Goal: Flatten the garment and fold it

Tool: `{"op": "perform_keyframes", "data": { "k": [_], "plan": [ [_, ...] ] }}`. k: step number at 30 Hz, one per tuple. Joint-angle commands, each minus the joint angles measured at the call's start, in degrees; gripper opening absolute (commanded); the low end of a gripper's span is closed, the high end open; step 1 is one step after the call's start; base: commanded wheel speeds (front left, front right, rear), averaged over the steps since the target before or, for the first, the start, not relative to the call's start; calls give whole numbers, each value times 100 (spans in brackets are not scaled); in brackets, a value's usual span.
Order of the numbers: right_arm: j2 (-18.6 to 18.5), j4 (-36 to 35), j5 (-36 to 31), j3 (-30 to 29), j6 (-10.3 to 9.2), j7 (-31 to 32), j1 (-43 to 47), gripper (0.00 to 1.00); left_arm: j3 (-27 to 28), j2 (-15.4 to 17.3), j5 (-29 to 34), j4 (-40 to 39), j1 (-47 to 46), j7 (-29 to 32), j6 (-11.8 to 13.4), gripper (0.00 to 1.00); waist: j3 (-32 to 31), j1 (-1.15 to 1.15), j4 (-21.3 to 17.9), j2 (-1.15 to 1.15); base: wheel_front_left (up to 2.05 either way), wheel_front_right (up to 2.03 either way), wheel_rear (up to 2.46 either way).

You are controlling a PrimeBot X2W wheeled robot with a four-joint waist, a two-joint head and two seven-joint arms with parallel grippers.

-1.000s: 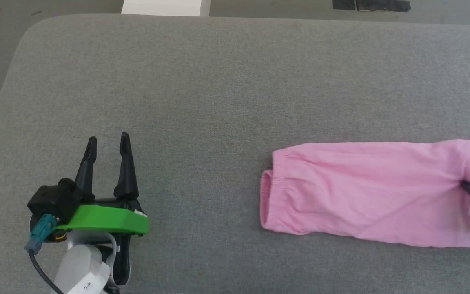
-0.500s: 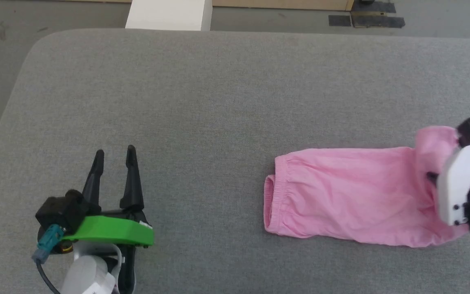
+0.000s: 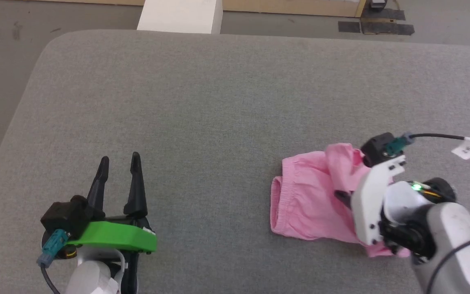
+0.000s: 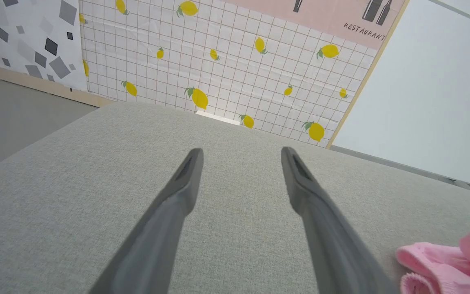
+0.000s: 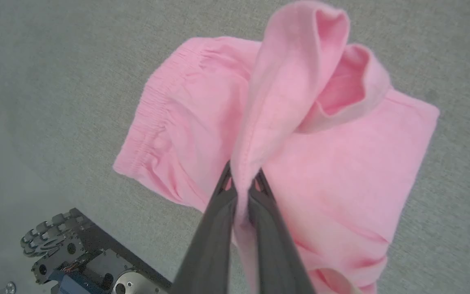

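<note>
**My right tool [image 5: 243,179] pinches the garment [image 3: 304,192]**

It is squeezed tight on a raised pink fold. The rest lies on the grey desk [image 3: 218,102], lower right. My left tool [image 3: 119,161] is spread wide at the lower left, holding nothing.

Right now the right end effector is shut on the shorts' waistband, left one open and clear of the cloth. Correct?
Not the waistband: right wrist view shows the right end effector shut on a hemmed leg edge of the shorts; the waistband lies free. Left end effector open, clear of cloth.
</note>
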Motion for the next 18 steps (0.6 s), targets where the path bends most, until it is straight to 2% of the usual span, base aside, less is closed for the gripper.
{"op": "perform_keyframes", "data": {
  "k": [1, 6, 12, 13, 14, 18],
  "plan": [
    [117, 128, -39, 61, -8, -124, -147, 0, -8, -36, 43, 5, 60, -26, -21, 100, 33, 0, 37, 0, 0, 0, 0],
    [465, 648, -169, 172, -8, -498, -400, 0, -59, -68, 35, 22, 47, -26, -18, 100, 112, 0, 114, 0, 0, 0, 0],
    [583, 1257, -444, 339, -8, -876, -660, 0, -91, -99, 7, 63, 0, -26, -18, 100, 184, 0, 185, 0, 0, 0, 0],
    [610, 1315, -469, 353, -8, -978, -704, 44, -87, -101, 3, 76, -10, -26, -21, 100, 190, 0, 193, 0, 0, 0, 0],
    [626, 1359, -492, 373, -8, -1037, -739, 100, -82, -103, 2, 88, -17, -26, -24, 100, 190, 0, 197, 0, 0, 0, 0],
    [714, 1371, -445, 533, -8, -1172, -885, 100, -49, -105, 5, 129, -15, -26, -28, 100, 150, 0, 176, 0, 0, 0, 0]
  ]
}}
